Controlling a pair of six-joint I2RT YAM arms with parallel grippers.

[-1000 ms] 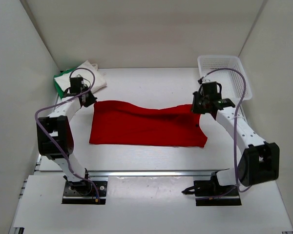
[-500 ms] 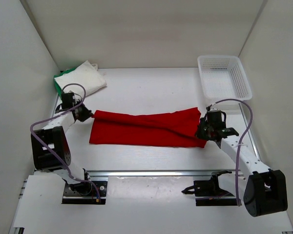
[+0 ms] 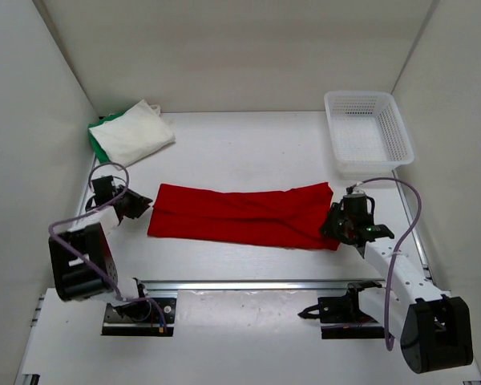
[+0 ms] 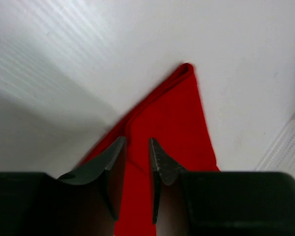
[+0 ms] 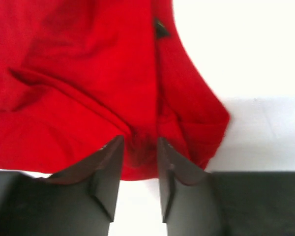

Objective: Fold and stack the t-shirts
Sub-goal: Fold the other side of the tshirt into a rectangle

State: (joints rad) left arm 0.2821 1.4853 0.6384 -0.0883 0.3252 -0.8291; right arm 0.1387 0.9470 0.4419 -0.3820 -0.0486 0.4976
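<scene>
1. Back left corner: I see the white shirt (image 3: 136, 132) lying folded on the green shirt (image 3: 93, 138), which shows only along its left edge.
2. Left gripper (image 3: 143, 207): fingers nearly together and low at the table, empty at the left end of the red shirt (image 3: 240, 215).
3. The red shirt lies as a long folded band across mid-table, between the arms.
4. Right gripper (image 5: 140, 140): the gap is narrow, with no cloth clamped, at the shirt's near right corner.
5. Back right: the basket (image 3: 398, 136) stands apart from the shirt.

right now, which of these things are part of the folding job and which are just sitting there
Part of the job:
red t-shirt, folded into a long band
white t-shirt
green t-shirt, under the white one

Just lying about:
white mesh basket, far right, nothing in it
</scene>
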